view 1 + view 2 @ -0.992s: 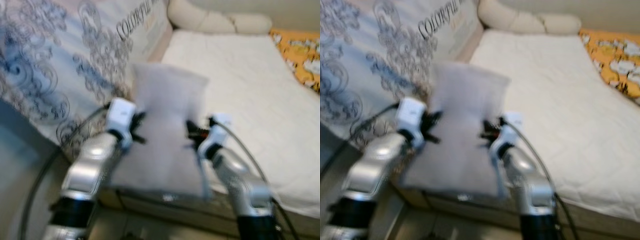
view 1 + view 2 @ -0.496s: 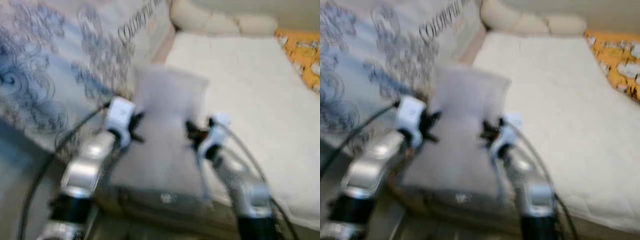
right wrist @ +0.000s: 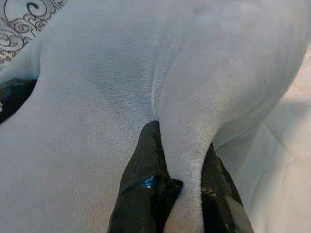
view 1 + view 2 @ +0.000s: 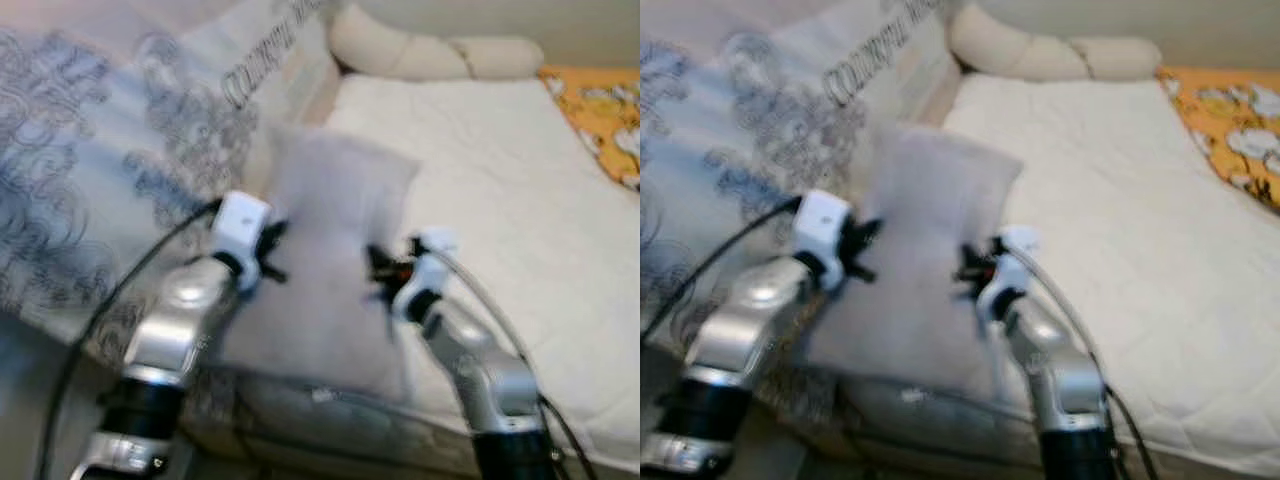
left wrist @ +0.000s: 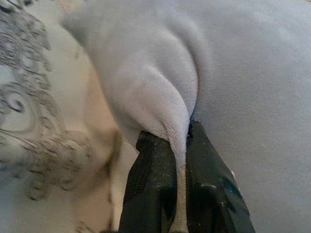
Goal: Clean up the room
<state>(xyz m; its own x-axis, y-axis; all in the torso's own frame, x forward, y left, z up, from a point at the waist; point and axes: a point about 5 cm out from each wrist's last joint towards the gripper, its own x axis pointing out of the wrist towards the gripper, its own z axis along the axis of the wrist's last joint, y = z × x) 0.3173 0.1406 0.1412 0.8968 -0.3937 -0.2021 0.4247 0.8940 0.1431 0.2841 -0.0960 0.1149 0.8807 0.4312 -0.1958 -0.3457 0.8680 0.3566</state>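
Grey pillows: one (image 4: 335, 270), pinched at both side edges
Grippers: two, left (image 4: 268, 250) and right (image 4: 378, 272)
Beds: one, white mattress (image 4: 500, 190)
Patterned quilts: one (image 4: 110, 180)
Cream bolsters: one (image 4: 430, 55)
Orange cloths: one (image 4: 605, 115)

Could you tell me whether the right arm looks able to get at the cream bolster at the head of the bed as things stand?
Probably not yet. The right gripper is shut on a fold of the grey pillow, as is the left gripper, and the cream bolster lies at the far end of the mattress, beyond that pillow.
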